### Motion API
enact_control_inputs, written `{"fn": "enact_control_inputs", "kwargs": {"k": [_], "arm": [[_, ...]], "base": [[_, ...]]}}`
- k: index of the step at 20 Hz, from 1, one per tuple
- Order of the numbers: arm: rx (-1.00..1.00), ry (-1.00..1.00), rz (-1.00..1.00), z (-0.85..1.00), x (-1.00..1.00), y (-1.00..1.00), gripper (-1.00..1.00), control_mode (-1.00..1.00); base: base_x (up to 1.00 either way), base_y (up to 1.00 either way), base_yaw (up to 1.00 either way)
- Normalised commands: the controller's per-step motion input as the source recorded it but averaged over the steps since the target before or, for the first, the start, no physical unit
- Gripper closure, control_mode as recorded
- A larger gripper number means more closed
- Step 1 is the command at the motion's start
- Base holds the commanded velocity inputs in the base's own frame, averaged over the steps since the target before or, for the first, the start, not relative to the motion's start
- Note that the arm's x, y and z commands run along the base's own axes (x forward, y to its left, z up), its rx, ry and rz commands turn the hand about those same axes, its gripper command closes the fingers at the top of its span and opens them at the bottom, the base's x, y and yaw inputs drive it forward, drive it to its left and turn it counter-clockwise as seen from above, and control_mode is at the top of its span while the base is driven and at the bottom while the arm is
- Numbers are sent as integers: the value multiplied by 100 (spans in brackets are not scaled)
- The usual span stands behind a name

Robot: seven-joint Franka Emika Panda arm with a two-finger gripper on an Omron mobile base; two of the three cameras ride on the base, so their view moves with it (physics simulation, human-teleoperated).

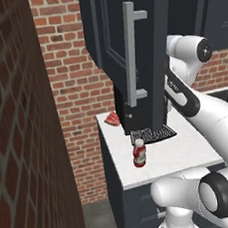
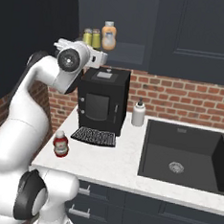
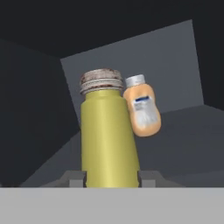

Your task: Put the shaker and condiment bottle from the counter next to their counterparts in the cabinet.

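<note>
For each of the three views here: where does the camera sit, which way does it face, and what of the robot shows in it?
Left base view: behind the arm on its left, facing the open cabinet door, the counter and the condiment bottle; the arm rises at lower right.
Right base view: behind on the right, facing the coffee machine, sink and cabinet shelf; the arm rises at lower left.
Hand view: on the hand, looking into the cabinet at the shaker close ahead and an orange bottle behind.
Shared: both base views show the condiment bottle on the counter.

counter (image 2: pixel 114 164): condiment bottle (image 2: pixel 60 144); coffee machine (image 2: pixel 102 101); soap dispenser (image 2: pixel 139 112); sink (image 2: pixel 187 156)
</note>
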Motion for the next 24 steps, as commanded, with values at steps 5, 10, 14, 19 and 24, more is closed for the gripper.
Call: {"fn": "enact_control_inputs", "kwargs": {"k": [5, 10, 14, 19, 24], "arm": [[-9, -17, 0, -16, 0, 0, 100, -100], [-7, -12, 1, -6, 0, 0, 100, -100], [0, 0, 0, 0, 0, 0, 100, -100], [0, 0, -3, 1, 29, 7, 100, -100], [0, 3, -9, 12, 35, 16, 100, -100]], "base": [[0, 0, 0], [0, 0, 0], [0, 0, 0], [0, 0, 0], [0, 0, 0]]}}
